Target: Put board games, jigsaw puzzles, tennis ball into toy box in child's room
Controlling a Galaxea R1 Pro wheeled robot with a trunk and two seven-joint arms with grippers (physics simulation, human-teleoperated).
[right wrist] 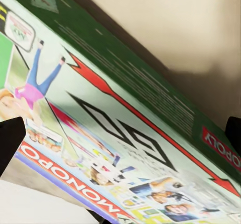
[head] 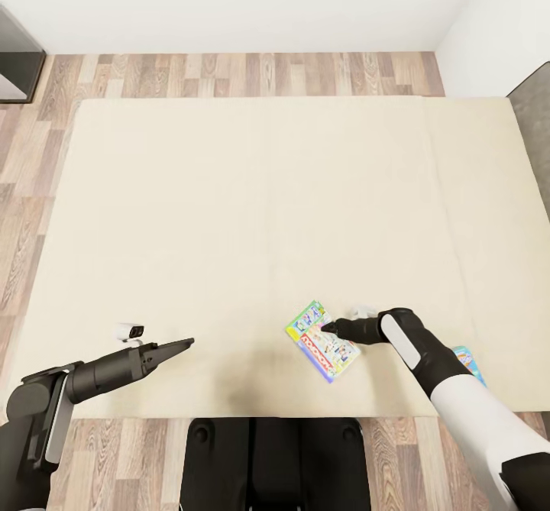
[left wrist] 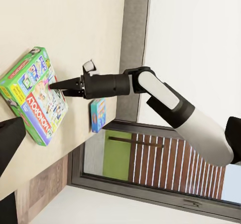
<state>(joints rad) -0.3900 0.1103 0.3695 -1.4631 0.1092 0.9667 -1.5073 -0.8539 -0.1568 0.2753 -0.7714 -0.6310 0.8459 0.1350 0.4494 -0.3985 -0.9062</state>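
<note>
The green-edged board game point(head: 322, 341) with a red Monopoly banner lies flat near the front edge of the bed point(head: 229, 213). My right gripper point(head: 327, 328) is open and its tips rest at the lid's upper edge. The left wrist view shows the same board game point(left wrist: 32, 96) with my right gripper point(left wrist: 55, 86) on it. Up close, the lid point(right wrist: 125, 133) spreads between my right gripper's point(right wrist: 120, 138) wide-apart fingers. A small blue board game point(head: 467, 362) lies on the mattress, partly hidden behind my right forearm, and it is also the blue board game point(left wrist: 98, 114) at the mattress edge. My left gripper point(head: 187, 342) hovers open and empty left of the green game.
Wood-plank floor point(head: 30, 213) borders the bed on the left and far sides. A dark cabinet point(head: 15, 60) stands at the far left and the grey headboard point(head: 535, 114) at the right. My base point(head: 275, 457) is against the bed's front edge. A window point(left wrist: 150, 163) lies beyond.
</note>
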